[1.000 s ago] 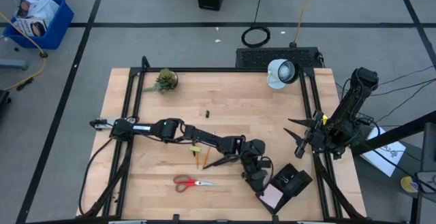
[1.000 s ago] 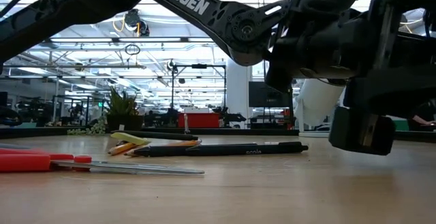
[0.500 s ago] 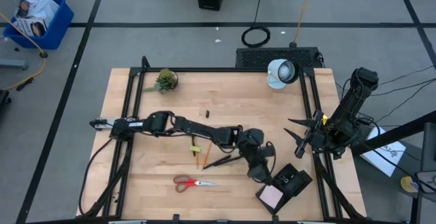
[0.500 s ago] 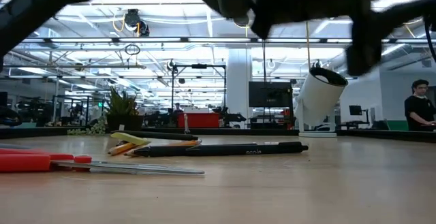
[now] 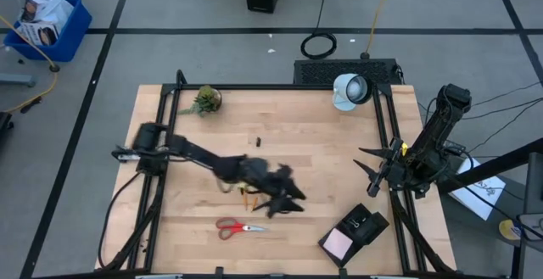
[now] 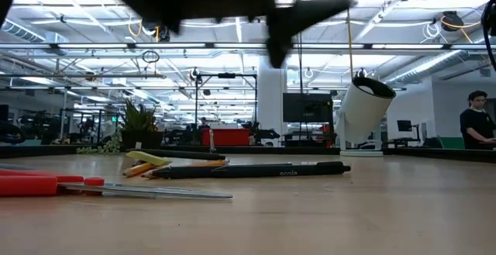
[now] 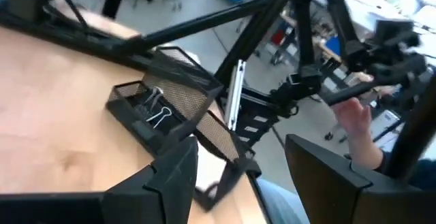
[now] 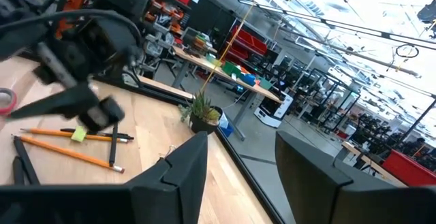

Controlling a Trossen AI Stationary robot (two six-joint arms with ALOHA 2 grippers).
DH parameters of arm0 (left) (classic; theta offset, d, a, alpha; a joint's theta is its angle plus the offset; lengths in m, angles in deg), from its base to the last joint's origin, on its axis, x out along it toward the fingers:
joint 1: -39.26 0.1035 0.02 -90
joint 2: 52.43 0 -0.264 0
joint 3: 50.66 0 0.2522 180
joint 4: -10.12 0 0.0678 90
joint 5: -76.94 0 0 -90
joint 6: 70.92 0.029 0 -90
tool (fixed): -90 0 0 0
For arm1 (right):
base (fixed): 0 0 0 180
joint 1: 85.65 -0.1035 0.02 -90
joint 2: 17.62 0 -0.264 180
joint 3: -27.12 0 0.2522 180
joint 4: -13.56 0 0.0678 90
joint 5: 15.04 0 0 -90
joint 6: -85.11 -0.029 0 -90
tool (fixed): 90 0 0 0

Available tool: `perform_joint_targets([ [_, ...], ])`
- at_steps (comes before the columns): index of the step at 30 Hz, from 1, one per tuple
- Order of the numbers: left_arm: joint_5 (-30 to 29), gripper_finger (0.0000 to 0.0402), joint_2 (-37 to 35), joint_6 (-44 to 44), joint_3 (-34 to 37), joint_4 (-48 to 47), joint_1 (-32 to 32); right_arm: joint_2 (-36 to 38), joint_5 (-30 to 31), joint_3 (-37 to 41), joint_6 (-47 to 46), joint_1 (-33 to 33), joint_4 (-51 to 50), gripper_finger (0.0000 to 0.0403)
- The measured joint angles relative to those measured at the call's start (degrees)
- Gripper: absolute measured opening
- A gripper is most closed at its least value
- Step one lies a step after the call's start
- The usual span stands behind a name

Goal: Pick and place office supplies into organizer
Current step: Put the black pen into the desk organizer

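1. Since half a second ago the left arm has swung back from beside the organizer (image 5: 356,233) toward mid-bench; its left pincer (image 5: 284,196) now shows blurred over the pencils and pens, and the organizer lies uncovered.
2. Wooden bench (image 5: 297,135): the broad middle and far stretch is bare apart from a tiny black bit (image 5: 257,141); a dark rail frames each side edge.
3. Right arm waits off the right edge, its right pincer (image 5: 366,162) part open and holding nothing, just past the right rail.
4. Left pincer is part open as well, nothing between its fingers (image 7: 170,180) in the left wrist view, which looks across to the organizer.
5. White lamp (image 5: 349,90) stands at the far right corner, the small potted plant (image 5: 205,100) at the far left; both are well apart from the supplies.
6. Organizer sits tilted at the near right corner, close to the bench edge, with a pink sticky-note pad (image 5: 340,245) in its nearer compartment and a binder clip (image 7: 158,115) in a mesh one.
7. Red-handled scissors (image 5: 237,226) lie flat near the front edge, left of the organizer, with open bench between them.
8. Pencils (image 5: 247,196) and a black pen (image 6: 248,170) lie just beyond the scissors, partly under the left arm.
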State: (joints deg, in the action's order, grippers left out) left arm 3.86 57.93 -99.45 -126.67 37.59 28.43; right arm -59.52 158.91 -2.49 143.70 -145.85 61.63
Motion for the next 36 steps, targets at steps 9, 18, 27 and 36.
perform_joint_targets([
  [9,-14.1,0.0225,-20.7,13.26,21.08,-3.44,-0.28,-0.03,-0.01,0.0,7.55,0.0,-0.86,0.0161],
  [18,-27.02,0.0225,-39.59,16.03,37.4,-1.77,-0.04,-0.08,-0.96,0.0,3.89,0.0,-1.28,0.016],
  [27,-30.02,0.0225,-54.14,16.48,48.41,-1.53,3.19,-0.03,-15.98,0.0,-19.59,1.72,-1.08,0.0163],
  [36,-25.74,0.0225,-67.42,16.68,55.06,-2.3,3.84,-4.27,-31.59,0.0,-30.05,9.29,-5.78,0.0166],
])
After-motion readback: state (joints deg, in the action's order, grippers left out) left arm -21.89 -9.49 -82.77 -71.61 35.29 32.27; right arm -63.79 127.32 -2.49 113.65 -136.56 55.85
